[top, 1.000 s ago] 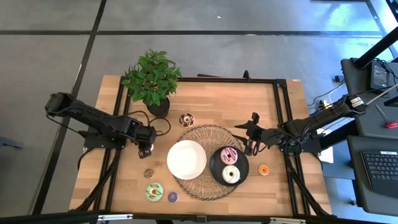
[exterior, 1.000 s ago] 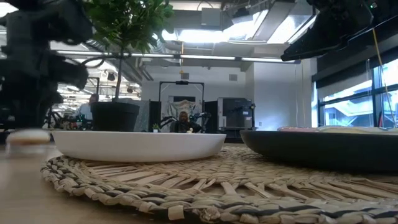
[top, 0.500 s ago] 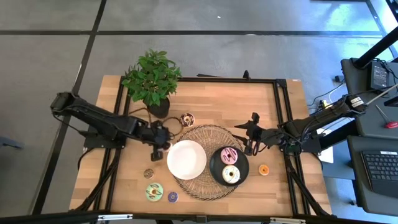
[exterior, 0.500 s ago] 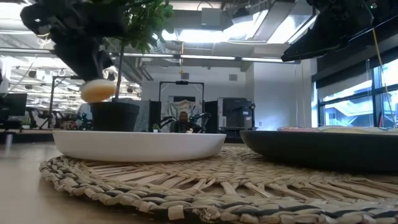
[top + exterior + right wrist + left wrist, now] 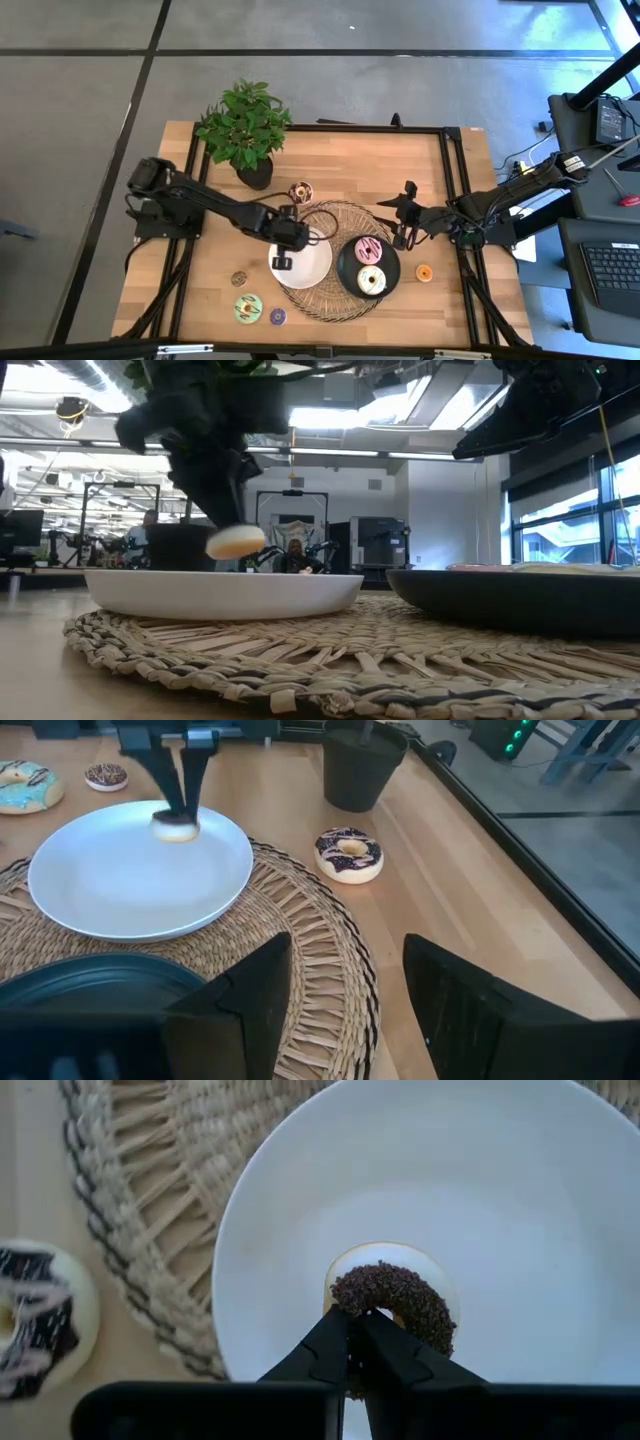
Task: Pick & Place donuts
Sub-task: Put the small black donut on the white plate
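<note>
a wooden table point(image 5: 330, 170) stands on a grey floor, with a round woven placemat point(image 5: 335, 292) near its middle. over the white plate point(image 5: 312, 266) on that mat hangs a small brown-sprinkled donut point(image 5: 395, 1295), pinched by its rim between the pressed-together fingers of the left gripper point(image 5: 283, 262); in the low view the donut point(image 5: 236, 542) sits just above the plate's rim point(image 5: 222, 582), clear of the surface. beside the white plate, also on the mat, a black plate point(image 5: 351, 275) carries a pink-iced donut point(image 5: 368, 249) and a cream one point(image 5: 371, 281). a chocolate donut with white stripes point(image 5: 300, 191) lies on the bare wood just off the mat, near a potted plant point(image 5: 244, 128). toward the table's near edge lie a tiny brown donut point(image 5: 239, 279), a green-iced donut point(image 5: 248, 307) and a tiny purple one point(image 5: 277, 316); a tiny orange one point(image 5: 424, 272) lies on the far side of the black plate. the right gripper point(image 5: 403, 240) waits at the black plate's edge with its fingers spread, holding nothing.
</note>
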Controlling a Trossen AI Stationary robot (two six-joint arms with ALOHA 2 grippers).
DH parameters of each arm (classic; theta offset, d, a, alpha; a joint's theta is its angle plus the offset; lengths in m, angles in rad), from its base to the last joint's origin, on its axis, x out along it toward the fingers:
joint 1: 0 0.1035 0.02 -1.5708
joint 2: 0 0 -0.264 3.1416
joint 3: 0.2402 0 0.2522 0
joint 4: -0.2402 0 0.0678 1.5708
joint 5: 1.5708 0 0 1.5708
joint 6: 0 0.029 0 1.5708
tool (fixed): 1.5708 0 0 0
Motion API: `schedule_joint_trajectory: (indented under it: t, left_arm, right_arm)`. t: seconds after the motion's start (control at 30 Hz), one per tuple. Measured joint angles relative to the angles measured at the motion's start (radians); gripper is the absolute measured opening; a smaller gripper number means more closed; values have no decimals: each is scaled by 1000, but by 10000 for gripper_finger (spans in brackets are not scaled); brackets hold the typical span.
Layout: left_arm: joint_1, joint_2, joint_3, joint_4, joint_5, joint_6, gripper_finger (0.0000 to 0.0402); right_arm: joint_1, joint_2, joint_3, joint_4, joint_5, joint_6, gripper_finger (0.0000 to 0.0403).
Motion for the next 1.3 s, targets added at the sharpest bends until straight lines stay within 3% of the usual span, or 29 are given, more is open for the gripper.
schedule_joint_trajectory:
  t: [0.33, 0.93, 1.3]
  left_arm:
    - [2, 85, 20, -4, 0, 32, 20]
    - [3, 80, 20, -3, -7, 54, 29]
    - [13, 80, 20, -22, -5, 2, 75]
  right_arm:
    - [0, 0, 0, -16, 0, 21, 195]
    - [0, 0, 0, -15, 0, 21, 195]
    - [0, 0, 0, -15, 0, 21, 195]
